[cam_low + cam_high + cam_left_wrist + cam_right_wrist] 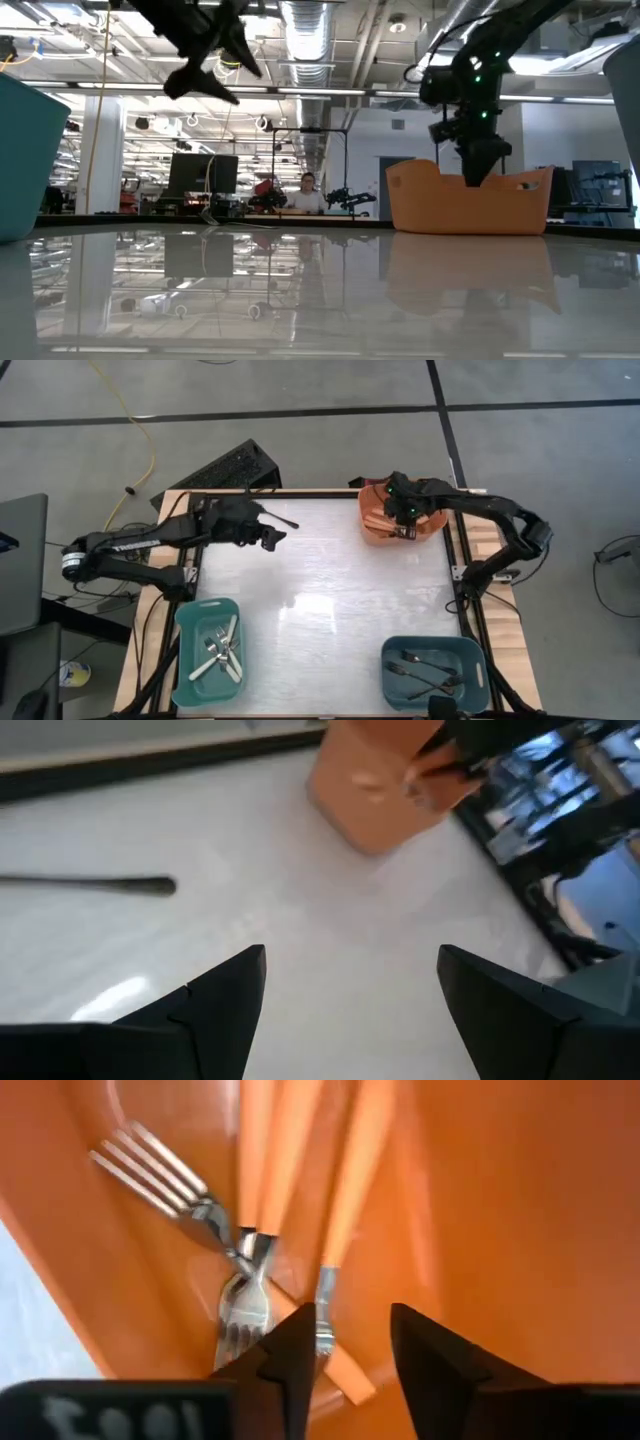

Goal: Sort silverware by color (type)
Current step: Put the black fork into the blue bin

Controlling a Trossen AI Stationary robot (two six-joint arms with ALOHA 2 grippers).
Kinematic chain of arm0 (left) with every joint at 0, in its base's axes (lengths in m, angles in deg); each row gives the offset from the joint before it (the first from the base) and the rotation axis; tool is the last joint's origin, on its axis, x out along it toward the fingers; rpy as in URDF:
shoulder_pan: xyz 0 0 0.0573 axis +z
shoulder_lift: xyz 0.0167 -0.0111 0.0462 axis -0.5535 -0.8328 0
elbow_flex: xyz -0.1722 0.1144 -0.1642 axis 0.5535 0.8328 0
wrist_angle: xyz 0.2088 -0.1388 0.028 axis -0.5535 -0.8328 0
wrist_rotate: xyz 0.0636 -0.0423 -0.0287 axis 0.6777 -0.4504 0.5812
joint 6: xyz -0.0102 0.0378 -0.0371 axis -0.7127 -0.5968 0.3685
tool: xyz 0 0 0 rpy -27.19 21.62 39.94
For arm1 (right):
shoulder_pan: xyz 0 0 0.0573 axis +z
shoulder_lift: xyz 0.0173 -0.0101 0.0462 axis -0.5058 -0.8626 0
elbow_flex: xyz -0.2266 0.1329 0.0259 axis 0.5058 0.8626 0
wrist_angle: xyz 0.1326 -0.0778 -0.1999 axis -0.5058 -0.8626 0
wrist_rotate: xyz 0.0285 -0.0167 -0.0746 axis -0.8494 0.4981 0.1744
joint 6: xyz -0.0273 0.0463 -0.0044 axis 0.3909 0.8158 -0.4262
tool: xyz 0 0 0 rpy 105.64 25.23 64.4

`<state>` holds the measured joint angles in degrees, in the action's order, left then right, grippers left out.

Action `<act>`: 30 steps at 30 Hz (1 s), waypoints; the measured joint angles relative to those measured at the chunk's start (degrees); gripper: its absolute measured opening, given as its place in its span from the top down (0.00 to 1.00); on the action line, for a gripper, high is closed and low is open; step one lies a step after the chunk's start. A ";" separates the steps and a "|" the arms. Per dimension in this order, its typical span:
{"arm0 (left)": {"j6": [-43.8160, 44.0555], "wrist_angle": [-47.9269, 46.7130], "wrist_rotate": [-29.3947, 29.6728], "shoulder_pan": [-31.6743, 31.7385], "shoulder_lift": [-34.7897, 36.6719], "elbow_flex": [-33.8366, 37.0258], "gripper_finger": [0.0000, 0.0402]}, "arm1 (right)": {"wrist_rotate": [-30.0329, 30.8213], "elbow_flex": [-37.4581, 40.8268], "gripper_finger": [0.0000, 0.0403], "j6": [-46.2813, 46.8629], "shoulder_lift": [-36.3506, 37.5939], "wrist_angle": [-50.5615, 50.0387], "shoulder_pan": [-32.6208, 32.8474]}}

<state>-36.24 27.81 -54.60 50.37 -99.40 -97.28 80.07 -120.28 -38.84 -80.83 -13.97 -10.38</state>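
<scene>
parted right fingers (pixel 350 1342) down inside orange bin (pixel 378 532), over orange-handled forks (pixel 240 1280)

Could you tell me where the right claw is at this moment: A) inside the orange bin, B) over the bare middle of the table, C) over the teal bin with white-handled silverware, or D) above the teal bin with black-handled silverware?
A: the right claw is down inside the orange bin, just above the orange-handled forks.
</scene>
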 joint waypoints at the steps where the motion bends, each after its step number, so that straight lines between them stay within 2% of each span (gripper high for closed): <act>1: -0.40 -0.88 -2.18 1.95 -0.96 -0.28 0.30 | 0.10 0.00 0.62 0.39 1.13 0.00 -0.17; 5: -8.01 -5.11 -10.01 9.56 -7.07 -3.28 0.30 | -0.33 0.00 0.53 5.89 5.96 -1.35 -0.30; 7: -15.58 -9.32 -12.36 12.61 -11.29 -6.85 0.30 | -1.36 0.00 0.50 10.59 8.75 -2.57 0.19; 9: -25.61 -15.17 -12.10 14.95 -16.51 -12.12 0.30 | -3.97 0.00 0.49 16.35 11.45 -4.48 1.05; 13: -46.91 -27.40 -4.43 17.88 -28.39 -23.41 0.31 | -13.22 0.00 0.49 30.77 17.15 -7.36 4.20; 17: -59.12 -33.20 0.45 19.66 -40.00 -32.27 0.31 | -19.58 0.00 0.50 42.49 22.12 -6.59 9.81; 20: -65.22 -35.23 4.52 20.06 -46.88 -36.93 0.31 | -19.72 0.00 0.50 49.18 24.71 -5.45 15.32; 26: -75.97 -39.76 20.86 18.82 -57.27 -42.52 0.31 | -14.01 0.00 0.50 59.89 26.26 -2.94 25.78; 30: -76.69 -40.03 20.19 18.82 -61.78 -44.79 0.31 | -10.88 -0.02 0.50 63.76 25.30 -2.04 30.82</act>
<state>-112.93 -12.21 -34.41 69.18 -161.19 -142.07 69.19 -120.31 24.92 -55.53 -16.01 20.44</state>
